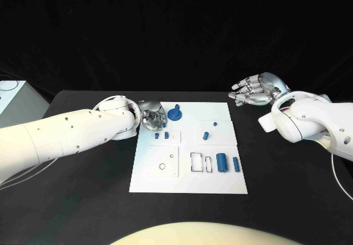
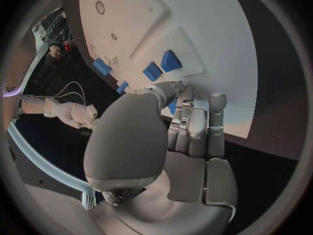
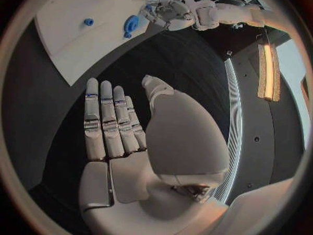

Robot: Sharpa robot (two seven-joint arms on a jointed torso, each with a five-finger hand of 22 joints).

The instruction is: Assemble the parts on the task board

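- The white flat rectangular task board [image 1: 188, 176] lies in the middle of the black counter [image 1: 88, 204]; its bare lower edge is nearest the camera in the head view.
- Just above that, lower centre-right of the frame, a blue block [image 1: 221, 163] and a blue bar [image 1: 236, 163] lie beside an outlined slot.
- Mid-frame, two small blue upright pieces [image 1: 161, 136] sit on the board's left side and a small blue peg [image 1: 206, 136] stands to their right.
- At upper centre, a round blue knobbed part [image 1: 175, 113] rests on the board's far edge, just beside the robot's silver left hand [image 1: 152, 118].
- Whether the left hand touches or grips anything cannot be told in the head view; in the left wrist view the fingers [image 2: 195, 125] curl towards the thumb at a small blue piece on the board, apparently holding nothing.
- The silver right hand [image 1: 256, 89], upper right, hangs well off the board; the right wrist view shows it flat and empty [image 3: 124, 141].
- Risk, as a judgement: the left hand is so near the knobbed part that a careless reach could knock it off the far edge.
- The right wrist view alone shows the knobbed part [image 3: 131, 25] and left hand [image 3: 166, 13] from the far side, seemingly apart.
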